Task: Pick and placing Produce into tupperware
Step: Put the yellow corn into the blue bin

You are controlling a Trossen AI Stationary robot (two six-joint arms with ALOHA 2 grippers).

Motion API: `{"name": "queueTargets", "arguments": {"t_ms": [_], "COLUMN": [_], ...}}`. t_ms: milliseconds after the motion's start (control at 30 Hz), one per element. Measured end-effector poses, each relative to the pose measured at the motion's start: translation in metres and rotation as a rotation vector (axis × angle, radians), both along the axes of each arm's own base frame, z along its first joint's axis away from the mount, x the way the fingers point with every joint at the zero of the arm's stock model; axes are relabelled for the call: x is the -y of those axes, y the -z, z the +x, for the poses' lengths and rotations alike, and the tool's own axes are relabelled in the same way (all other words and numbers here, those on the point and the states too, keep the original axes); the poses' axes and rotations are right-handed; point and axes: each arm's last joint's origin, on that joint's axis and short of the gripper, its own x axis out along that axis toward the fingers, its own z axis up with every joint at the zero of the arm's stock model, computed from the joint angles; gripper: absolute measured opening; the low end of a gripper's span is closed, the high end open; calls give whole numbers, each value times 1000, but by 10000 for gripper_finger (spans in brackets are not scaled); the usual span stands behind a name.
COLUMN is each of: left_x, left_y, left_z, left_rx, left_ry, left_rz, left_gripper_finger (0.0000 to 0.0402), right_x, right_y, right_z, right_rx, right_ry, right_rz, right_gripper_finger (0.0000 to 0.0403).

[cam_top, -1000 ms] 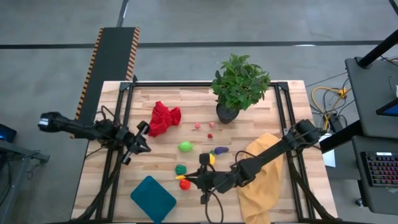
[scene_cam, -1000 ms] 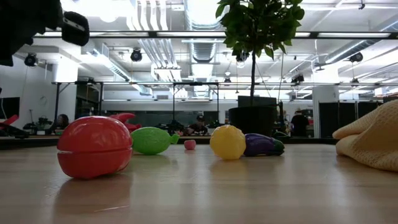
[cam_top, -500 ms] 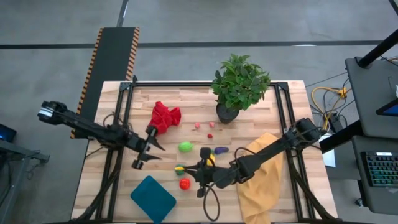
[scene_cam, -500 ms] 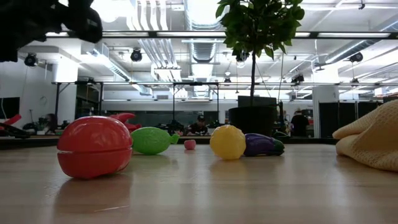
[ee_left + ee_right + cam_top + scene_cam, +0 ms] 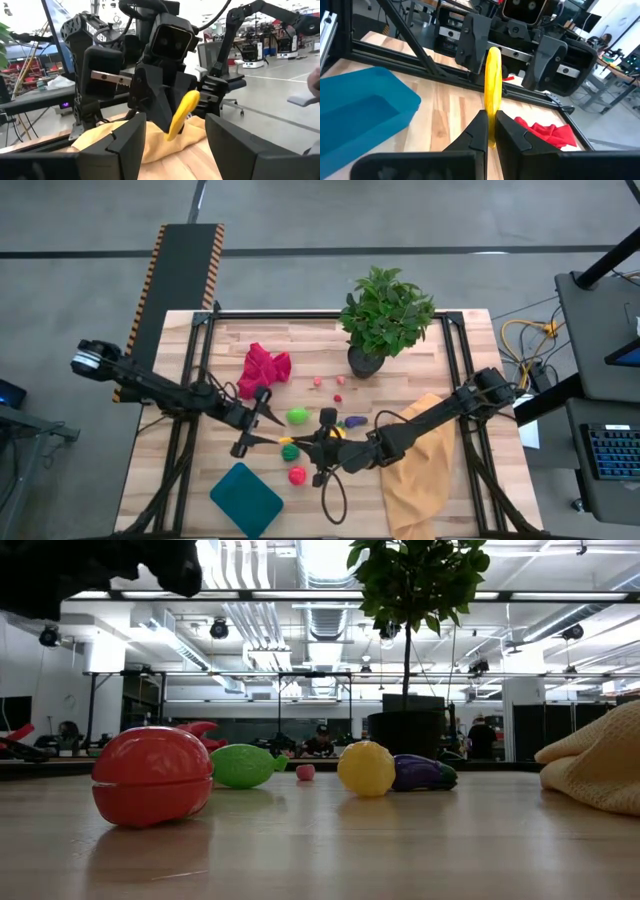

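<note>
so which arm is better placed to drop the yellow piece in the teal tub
Right: its pincer is shut on the yellow piece. The left pincer is open and empty, though nearer the tub.

Your table [image 5: 455,500] was bare pale wood planks inside a black frame. Just beside the right claw [image 5: 318,448] lay a green piece [image 5: 298,416], a dark green piece [image 5: 290,451], a red piece [image 5: 297,475] and an eggplant [image 5: 354,421]. Near it sat the tupperware [image 5: 246,499]. Farther off you had a plant pot [image 5: 364,364], a red cloth [image 5: 262,368] and a mustard cloth [image 5: 415,480].
</note>
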Motion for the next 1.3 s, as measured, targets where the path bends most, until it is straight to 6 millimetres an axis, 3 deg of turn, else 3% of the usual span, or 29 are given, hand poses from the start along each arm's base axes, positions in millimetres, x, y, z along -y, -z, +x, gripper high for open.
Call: {"name": "queueTargets", "arguments": {"t_ms": [433,1300], "left_x": [4,4], "left_y": [-6,-11], "left_z": [15,14], "left_rx": [6,22], "left_ry": [-3,-14], "left_rz": [22,8], "left_gripper_finger": [191,191], "right_x": [8,8], "right_y": [0,-5], "right_z": [2,4], "right_rx": [-9,2], "right_ry": [53,53], "right_rz": [-61,-70], "right_gripper_finger": [17,17]}}
